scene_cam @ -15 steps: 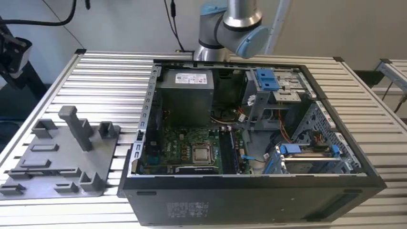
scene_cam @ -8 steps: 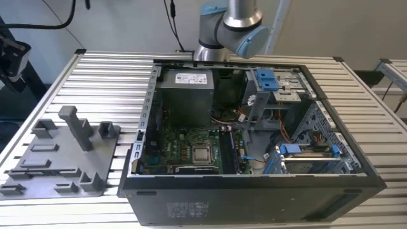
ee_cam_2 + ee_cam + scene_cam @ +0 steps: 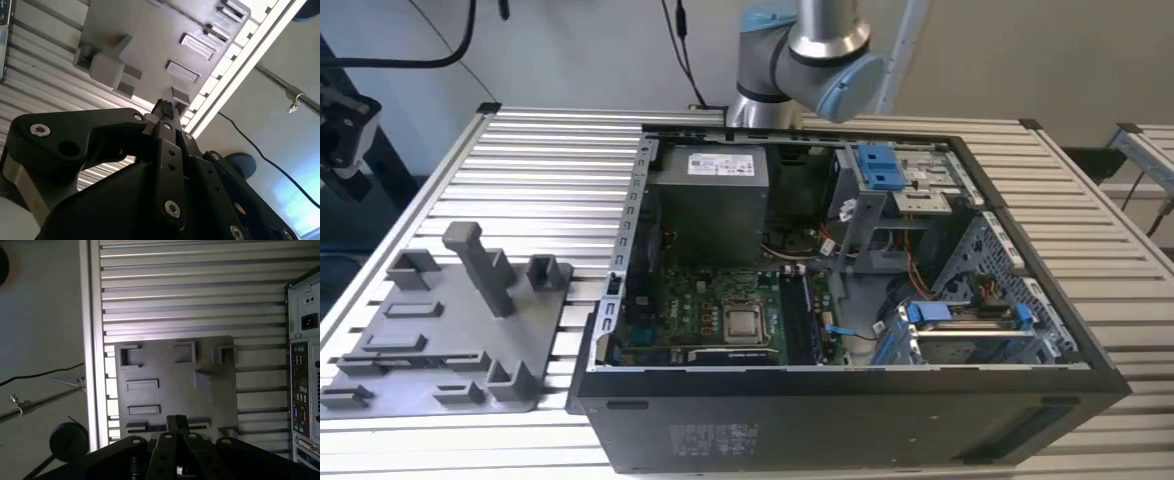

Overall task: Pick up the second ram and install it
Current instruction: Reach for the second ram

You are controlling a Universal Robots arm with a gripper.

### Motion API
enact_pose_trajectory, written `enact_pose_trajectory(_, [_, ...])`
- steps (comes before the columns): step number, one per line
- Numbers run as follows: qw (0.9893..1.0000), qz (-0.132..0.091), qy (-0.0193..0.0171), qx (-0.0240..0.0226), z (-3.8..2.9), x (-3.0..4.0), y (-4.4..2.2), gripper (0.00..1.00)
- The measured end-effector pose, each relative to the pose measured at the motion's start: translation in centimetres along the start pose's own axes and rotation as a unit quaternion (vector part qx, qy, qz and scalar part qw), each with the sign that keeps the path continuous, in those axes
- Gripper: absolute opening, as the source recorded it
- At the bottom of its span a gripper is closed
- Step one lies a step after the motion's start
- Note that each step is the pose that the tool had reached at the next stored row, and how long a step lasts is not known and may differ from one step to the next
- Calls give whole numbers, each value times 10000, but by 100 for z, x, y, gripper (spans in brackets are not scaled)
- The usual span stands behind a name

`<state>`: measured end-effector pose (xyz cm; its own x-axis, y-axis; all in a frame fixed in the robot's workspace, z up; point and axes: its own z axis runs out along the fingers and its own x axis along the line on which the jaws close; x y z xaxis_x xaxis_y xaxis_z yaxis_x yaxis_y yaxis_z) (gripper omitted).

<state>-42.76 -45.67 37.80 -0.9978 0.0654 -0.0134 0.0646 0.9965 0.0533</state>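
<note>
We are reckoning this the pick-up step: our gripper, drawn together on nothing, is hovering over the second ram, seemingly a dark bar slotted in the grey tray, so grasping is calling for parted jaws.

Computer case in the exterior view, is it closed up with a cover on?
No, the computer case lies open, with the green circuit board and blue clips inside in plain sight.
</note>
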Motion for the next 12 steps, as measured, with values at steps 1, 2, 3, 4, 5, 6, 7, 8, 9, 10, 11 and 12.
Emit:
enact_pose_trajectory(1, [10000,-1,0,0,1,-1,-8,11])
enact_pose_trajectory(2, [10000,-2,0,0,3,-1,-16,11])
enact_pose_trajectory(3, [10000,-2,0,0,5,-2,-21,11])
enact_pose_trajectory(4, [10000,-3,-1,-1,6,-2,-25,11])
enact_pose_trajectory(5, [10000,-4,0,0,7,-3,-28,11])
enact_pose_trajectory(6, [10000,-5,0,0,7,-7,-32,11])
enact_pose_trajectory(7, [10000,-7,1,0,7,-9,-34,11])
enact_pose_trajectory(8, [10000,-8,1,0,8,-11,-35,11])
enact_pose_trajectory(9, [10000,-9,0,0,8,-12,-35,11])
enact_pose_trajectory(10, [10000,-12,0,0,9,-14,-36,11])
enact_pose_trajectory(11, [10000,-15,1,0,8,-15,-36,11])
enact_pose_trajectory(12, [10000,-16,1,0,8,-15,-36,11])
